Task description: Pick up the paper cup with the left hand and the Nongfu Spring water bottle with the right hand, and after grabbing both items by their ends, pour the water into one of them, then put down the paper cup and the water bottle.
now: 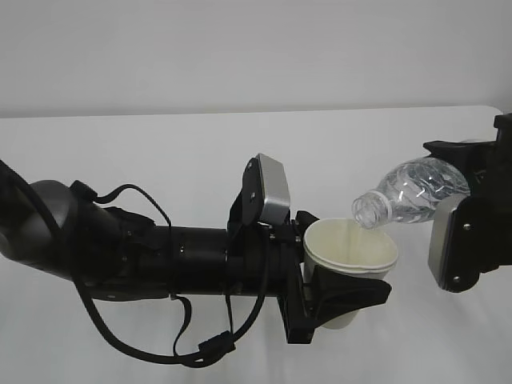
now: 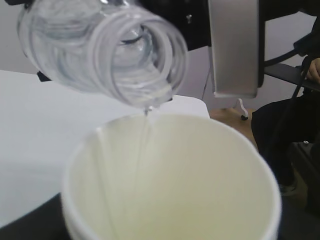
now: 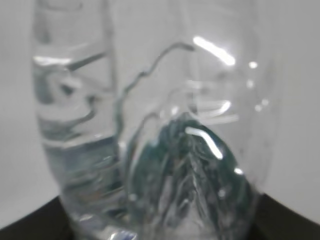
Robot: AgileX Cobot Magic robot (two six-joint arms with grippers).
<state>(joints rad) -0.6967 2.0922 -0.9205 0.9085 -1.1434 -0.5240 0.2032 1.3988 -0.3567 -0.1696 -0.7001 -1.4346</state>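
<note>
Left black claw (image 1: pixel 340 292) pinching pale cream paper cup (image 1: pixel 350 260); right black claw (image 1: pixel 472 208) gripping clear ribbed plastic bottle (image 1: pixel 412 192), tilted mouth-down above cup rim, thin clear water (image 2: pixel 145 131) trickling in.

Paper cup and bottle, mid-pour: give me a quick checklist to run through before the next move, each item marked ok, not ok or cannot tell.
1. Left gripper holds the paper cup upright: ok.
2. Right gripper holds the bottle by its base end, tilted neck-down: ok.
3. Bottle mouth sits above the cup opening, inside the rim line: ok.
4. Water falls into the cup, a thin stream down its inner wall: ok.
5. Spill on the table: none seen in the exterior view.
6. Water level in the cup: cannot tell.
</note>
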